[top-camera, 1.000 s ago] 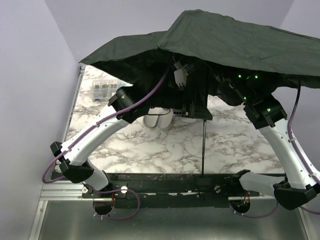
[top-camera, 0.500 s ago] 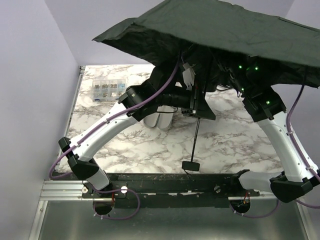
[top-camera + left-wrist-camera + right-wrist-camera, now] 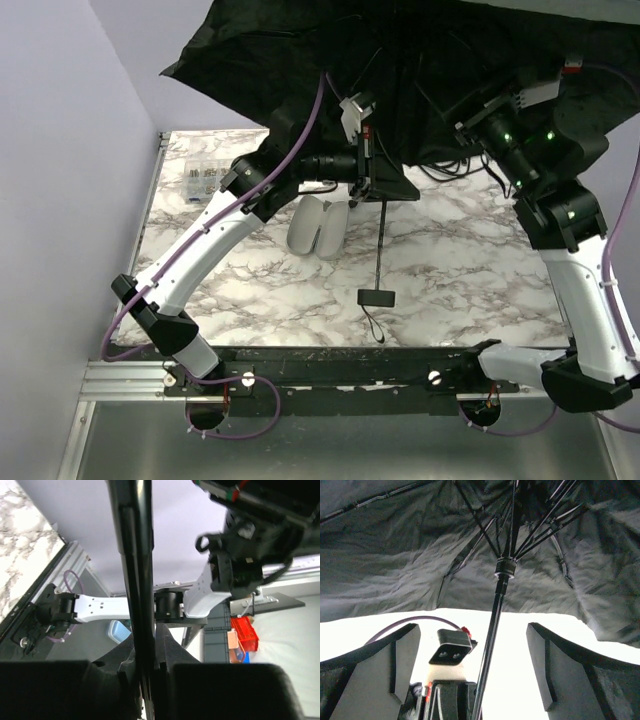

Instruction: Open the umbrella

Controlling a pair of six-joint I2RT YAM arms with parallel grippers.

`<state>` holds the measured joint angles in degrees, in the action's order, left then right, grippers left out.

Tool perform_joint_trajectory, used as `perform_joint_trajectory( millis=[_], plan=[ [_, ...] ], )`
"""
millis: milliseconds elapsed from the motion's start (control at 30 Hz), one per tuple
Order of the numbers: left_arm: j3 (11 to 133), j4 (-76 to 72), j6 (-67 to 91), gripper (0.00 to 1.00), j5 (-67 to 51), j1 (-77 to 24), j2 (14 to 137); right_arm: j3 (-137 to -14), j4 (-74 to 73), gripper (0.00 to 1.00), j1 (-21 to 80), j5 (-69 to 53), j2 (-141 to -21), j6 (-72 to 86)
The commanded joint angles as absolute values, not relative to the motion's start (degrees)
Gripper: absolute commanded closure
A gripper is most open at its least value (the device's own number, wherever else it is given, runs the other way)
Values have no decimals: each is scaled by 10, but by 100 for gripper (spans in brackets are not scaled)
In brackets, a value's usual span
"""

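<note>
We see the left claw (image 3: pixel 148 672) clamped on the shaft (image 3: pixel 136 570) of the open umbrella (image 3: pixel 300 50), while the right claw (image 3: pixel 472 630) stands wide under its canopy.

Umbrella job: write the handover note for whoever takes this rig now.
Left tool: shut on the umbrella at its shaft, holding it above the table.
Right tool: open under the canopy, fingers either side of the shaft, not touching.
Done: canopy spread, ribs out; handle hangs at the shaft's lower end.
Left: confirm the runner is latched; the views do not show it.
</note>
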<state>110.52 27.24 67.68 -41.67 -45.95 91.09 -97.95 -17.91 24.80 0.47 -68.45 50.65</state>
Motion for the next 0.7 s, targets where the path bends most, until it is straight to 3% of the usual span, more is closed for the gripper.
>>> perform_joint_trajectory(
  millis=[0, 133, 500, 667],
  plan=[
    [1144, 184, 686, 100, -483, -457, 901, -1027, -207, 9, 174, -216, -741, 584],
    [1150, 178, 691, 100, -511, -455, 900, -1064, -170, 20, 108, -355, -793, 665],
    [1127, 160, 698, 100, -527, -455, 890, -1004, 30, 45, 103, -418, -812, 771],
    [1132, 154, 700, 100, -532, -454, 897, -1014, 46, 56, 103, -423, -823, 775]
  ],
)
